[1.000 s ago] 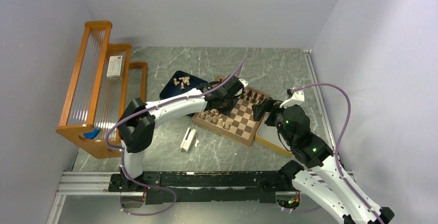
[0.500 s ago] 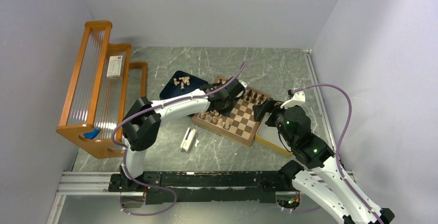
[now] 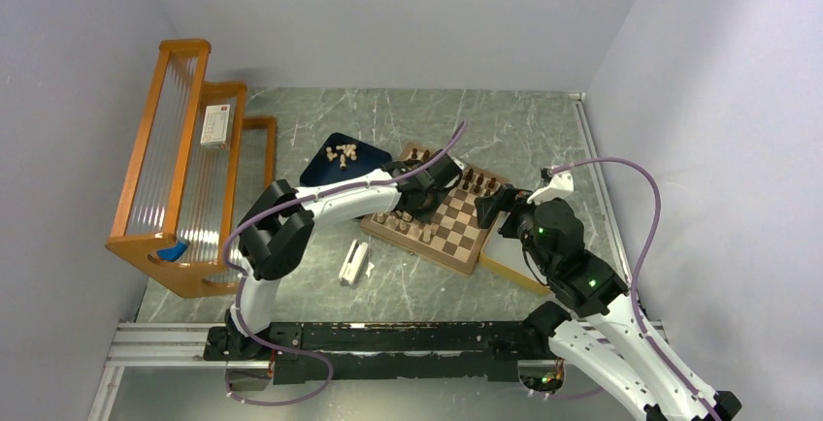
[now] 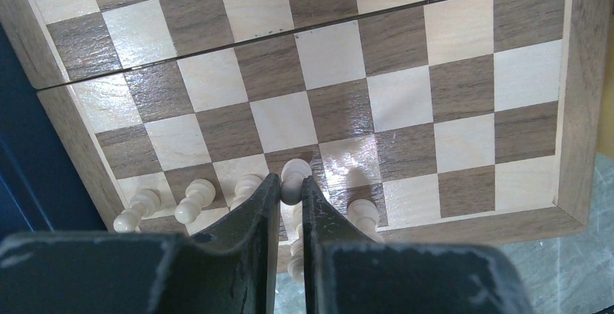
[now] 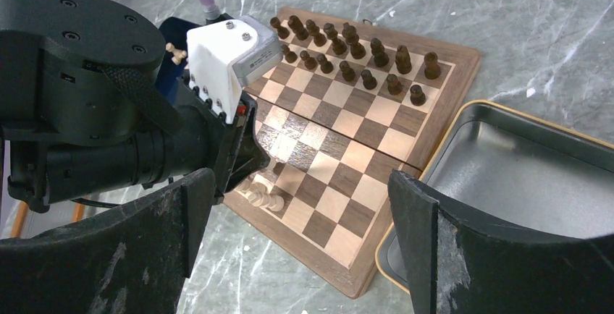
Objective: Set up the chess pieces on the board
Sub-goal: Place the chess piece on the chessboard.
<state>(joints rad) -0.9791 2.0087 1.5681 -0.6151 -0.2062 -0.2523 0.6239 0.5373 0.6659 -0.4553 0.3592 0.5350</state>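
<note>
Grey marbled tabletop (image 3: 427, 290) carries the chessboard (image 3: 458, 225), where the left gripper (image 4: 291, 185), jaws clenched on a pale pawn (image 4: 293, 174), fills the pale pawn row (image 4: 194, 198); next it likely lowers squarely and releases, while the right gripper (image 5: 297, 180) has its jaws wide and empty.

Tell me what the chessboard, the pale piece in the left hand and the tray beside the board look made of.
Chessboard: wood, with visible grain and a glossy varnish, judging by the reflections.
Pale piece: likely light turned wood with a smooth finish; too small to be sure.
Tray: probably metal, with a dull grey sheen inside and a yellowish rim.
</note>
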